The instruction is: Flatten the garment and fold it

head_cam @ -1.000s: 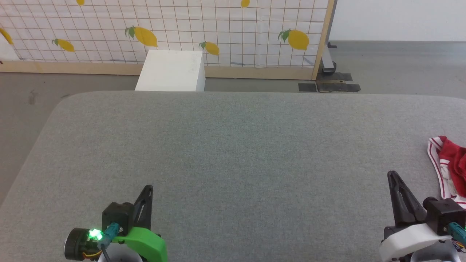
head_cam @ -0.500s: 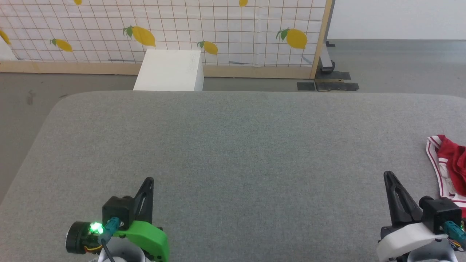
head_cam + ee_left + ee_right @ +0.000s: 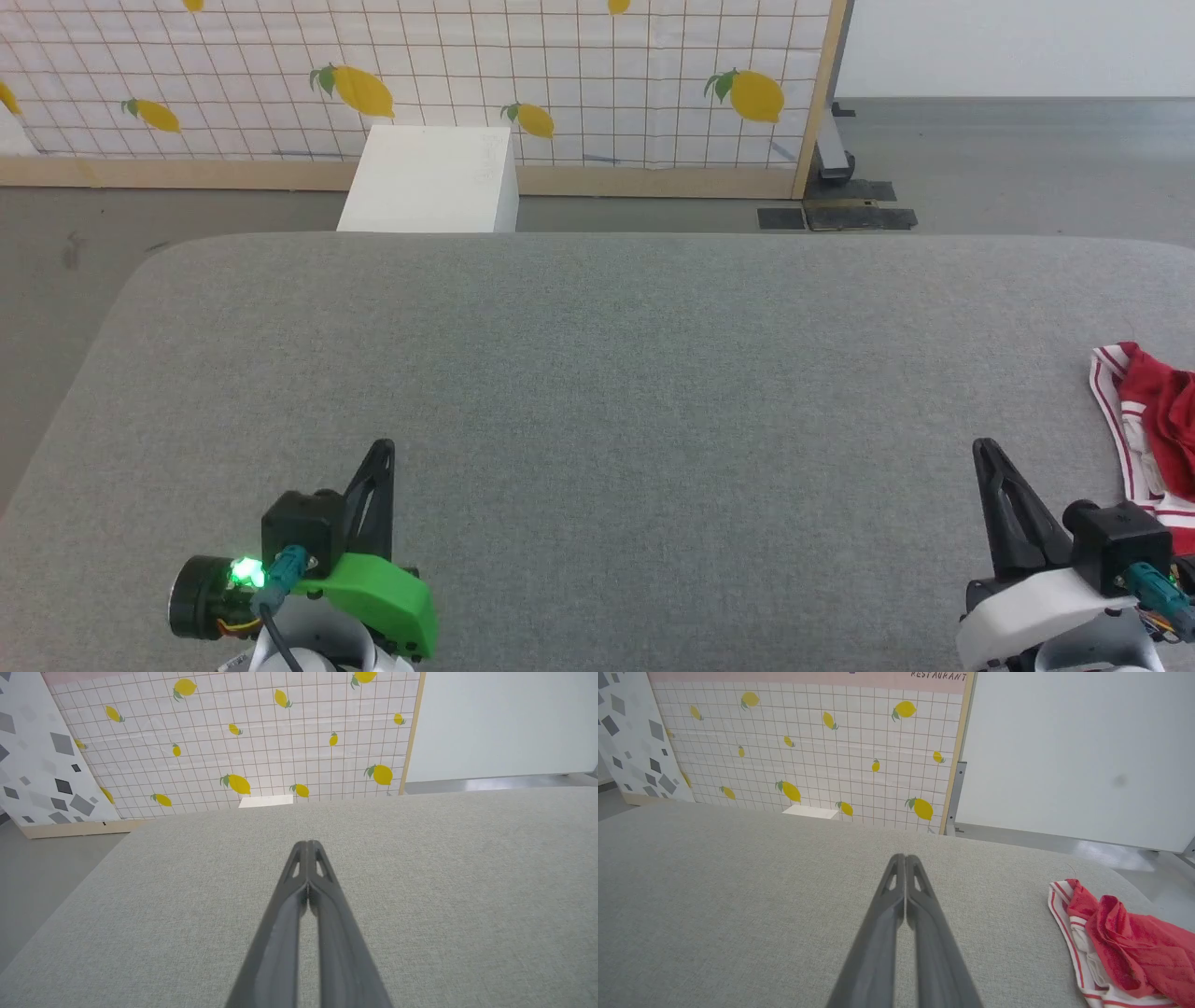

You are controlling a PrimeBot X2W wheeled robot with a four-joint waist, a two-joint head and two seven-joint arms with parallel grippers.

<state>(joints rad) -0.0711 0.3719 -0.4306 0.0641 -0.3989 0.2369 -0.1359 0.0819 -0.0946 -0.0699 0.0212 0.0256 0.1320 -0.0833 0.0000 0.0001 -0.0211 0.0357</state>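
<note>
Currently both arms rest at the near edge, judged a parked pose with no grasp begun. Left gripper [image 3: 381,452], long dark fingers on a green mount: pressed together, empty. Right gripper [image 3: 980,448], white mount: likewise closed, holding nothing. Crumpled red jersey T-shirt [image 3: 1144,420] with red-and-white striped trim lies bunched at the right edge of the grey woven-fabric tabletop [image 3: 597,373], near the right gripper but apart from it; flattening not started. Beyond the far edge: white box [image 3: 429,182], lemon-print grid panel [image 3: 560,75], grey floor [image 3: 1027,168].
</note>
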